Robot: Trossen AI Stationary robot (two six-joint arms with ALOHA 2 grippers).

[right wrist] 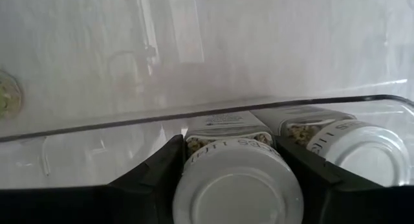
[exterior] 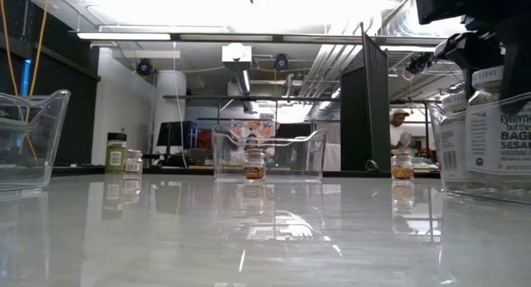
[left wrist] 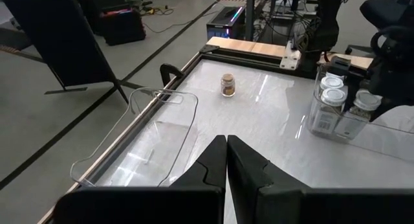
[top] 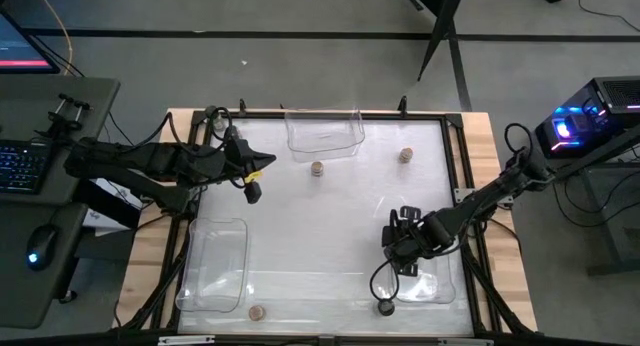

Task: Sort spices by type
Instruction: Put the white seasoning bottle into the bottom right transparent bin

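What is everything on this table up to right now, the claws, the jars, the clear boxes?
right gripper: closed on a white-lidded jar in the right bin.
left gripper: shut, holding nothing.
second white-lidded jar: standing in the right bin.
tan-lidded jar: upright, loose on the table.
far bin: empty.
left bin: looks empty.

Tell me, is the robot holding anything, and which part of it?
Yes. The right end effector grips a white-lidded spice jar by its sides just under the lid, over the clear bin. The left end effector is shut, empty.
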